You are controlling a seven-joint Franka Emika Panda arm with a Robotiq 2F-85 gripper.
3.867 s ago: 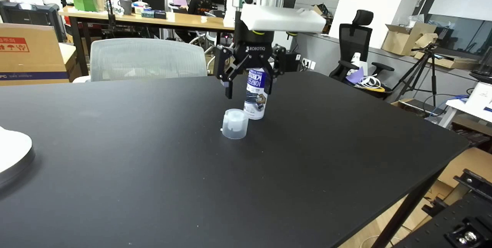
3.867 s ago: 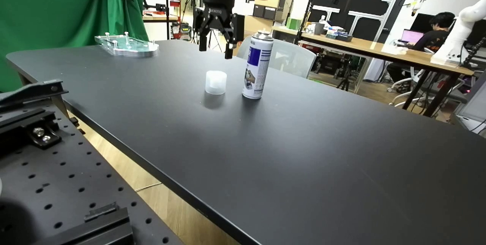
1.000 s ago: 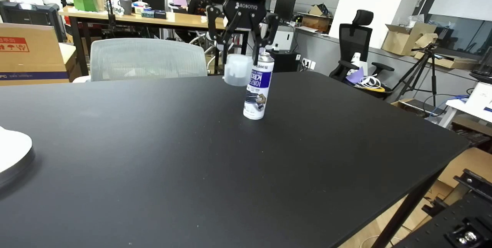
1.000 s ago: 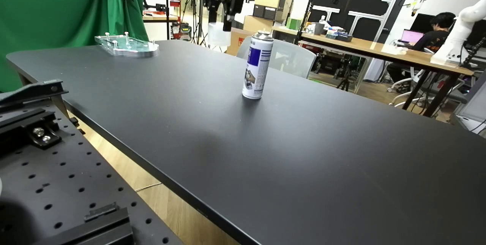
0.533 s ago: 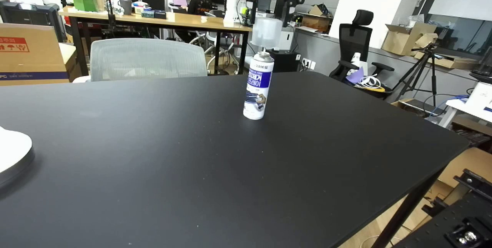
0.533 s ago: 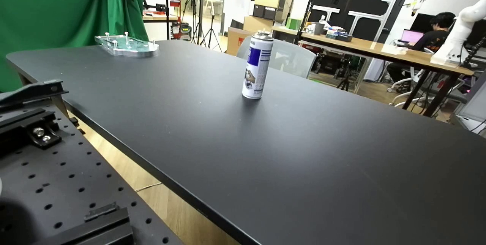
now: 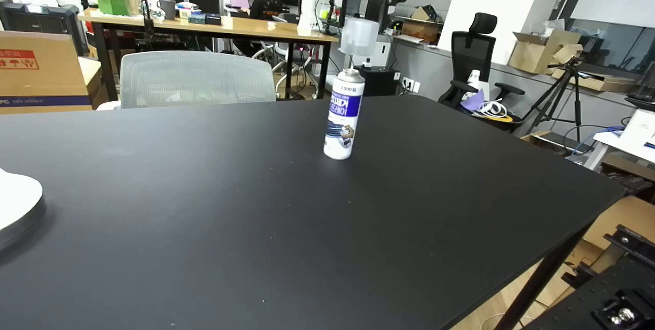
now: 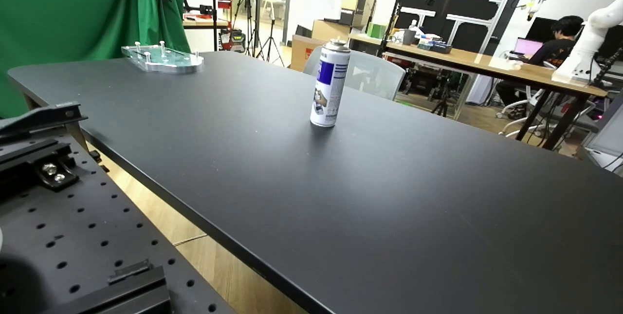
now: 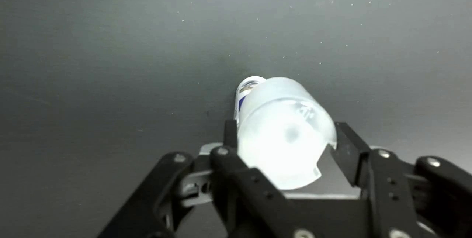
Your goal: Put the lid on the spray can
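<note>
Hanging above the spray can [image 7: 342, 120]: translucent plastic cap [image 7: 359, 37], clamped between the jaws, one pressed to each side. A gap is left between cap and nozzle [image 8: 337, 41]; exact alignment can't be told. Can is stood upright on the black worktop [image 7: 204, 217]; its blue-and-dark label band [image 7: 345, 105] is seen in both exterior views. In the wrist view the can is mostly hidden behind the cap; only part of its lower body is exposed, up and left. In an exterior view the cap [image 8: 328, 5] is nearly lost against the pale background. Jaws are cut off by the top edge in both exterior views. In an exterior view a greenish plate [image 8: 173, 66] with upright white pegs [image 8: 162, 47] is placed at the far left of the worktop, well apart from the can. Mesh-backed chair [image 7: 197, 79] is parked behind the worktop; person in black [image 7: 266, 5] is seen further back.
</note>
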